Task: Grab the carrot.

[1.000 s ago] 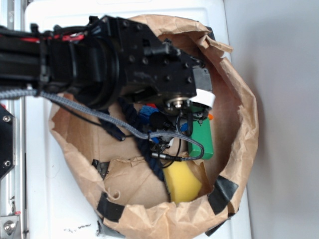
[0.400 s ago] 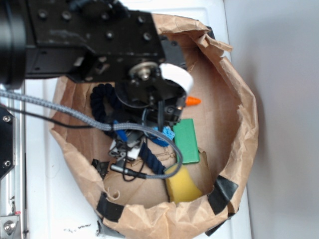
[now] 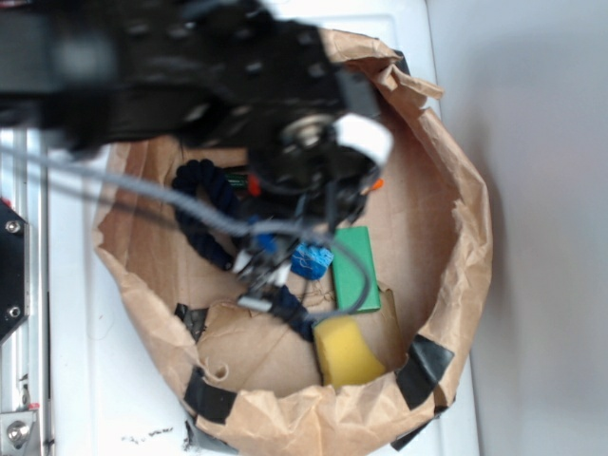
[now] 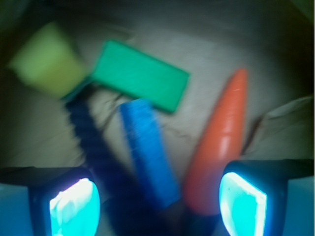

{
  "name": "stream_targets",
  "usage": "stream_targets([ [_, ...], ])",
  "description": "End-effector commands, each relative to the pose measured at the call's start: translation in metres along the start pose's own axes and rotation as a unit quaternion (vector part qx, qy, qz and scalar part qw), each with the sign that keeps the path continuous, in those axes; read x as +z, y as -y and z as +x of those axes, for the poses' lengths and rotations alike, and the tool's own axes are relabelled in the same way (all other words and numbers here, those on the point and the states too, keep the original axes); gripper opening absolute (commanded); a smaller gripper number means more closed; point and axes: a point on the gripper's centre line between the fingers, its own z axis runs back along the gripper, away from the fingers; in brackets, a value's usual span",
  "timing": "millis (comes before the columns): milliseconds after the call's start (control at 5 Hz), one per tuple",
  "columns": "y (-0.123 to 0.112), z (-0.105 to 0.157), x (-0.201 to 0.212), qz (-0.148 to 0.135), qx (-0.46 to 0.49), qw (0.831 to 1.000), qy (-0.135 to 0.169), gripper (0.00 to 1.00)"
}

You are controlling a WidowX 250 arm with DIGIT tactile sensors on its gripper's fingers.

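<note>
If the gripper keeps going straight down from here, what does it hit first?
Likely the blue ridged piece, centered between the open fingers of the gripper; the carrot lies off-center by one finger. Depth is unclear through the blur.

A paper-lined basin (image 3: pixel 470 237) sits on a table (image 3: pixel 104 380), with a wall (image 3: pixel 541 190) along the right side in the exterior view. Inside the basin, a rope (image 3: pixel 195 204) curves down the left part of the floor. A flat block (image 3: pixel 354 269) lies near the middle, and a sponge wedge (image 3: pixel 348 350) sits just below it, against the lower rim. The robot arm reaches in from the upper left and hangs above the middle, hiding most of the carrot (image 3: pixel 377 184), whose tip shows at the arm's right edge, above the block. In the wrist view, the gripper (image 4: pixel 160 199) frames the bottom edge, jaws spread apart. The carrot (image 4: pixel 221 147) runs upward from beside the right finger. A ridged bar (image 4: pixel 147 152) lies left of it, the rope (image 4: pixel 91 142) further left, the block (image 4: pixel 140 74) beyond them, and the wedge (image 4: pixel 47 59) at the far left.
</note>
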Motion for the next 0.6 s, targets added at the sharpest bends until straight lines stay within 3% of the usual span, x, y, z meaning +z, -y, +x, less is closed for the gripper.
stream_targets([
  [0,-0.049,0.028,0.006,0.016,0.084,0.996,0.008,1.00],
  [400,-0.056,0.014,0.006,0.013,0.086,0.996,0.019,1.00],
])
